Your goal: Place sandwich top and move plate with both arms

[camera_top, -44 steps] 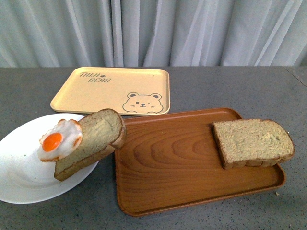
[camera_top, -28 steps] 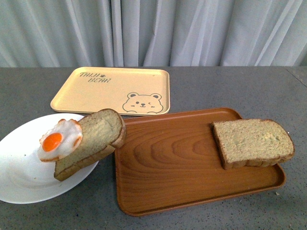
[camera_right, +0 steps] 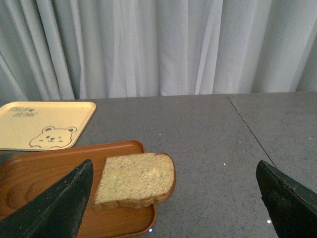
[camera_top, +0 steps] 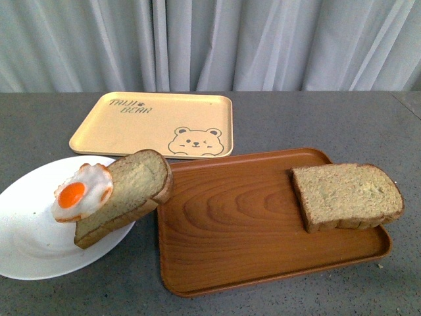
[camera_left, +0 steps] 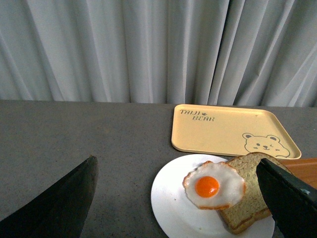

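The plate (camera_top: 26,250) sits lower left in the front view, ahead of the left gripper (camera_left: 176,161), whose jaws are spread wide and hold nothing. The sandwich top (camera_top: 345,195) lies mid-right on the brown tray (camera_top: 230,224), its long axis across the frame. It is nearest the right gripper (camera_right: 174,162), likewise spread and empty.

Pale grey-white curtain (camera_top: 210,43) in vertical folds hangs behind far edge of worktop, covering whole backdrop. Worktop (camera_top: 296,118) dark grey, finely speckled, matte. Thin straight seam (camera_right: 249,129) crosses worktop near right edge, running from far edge toward near side. Light soft, even; shadows faint.
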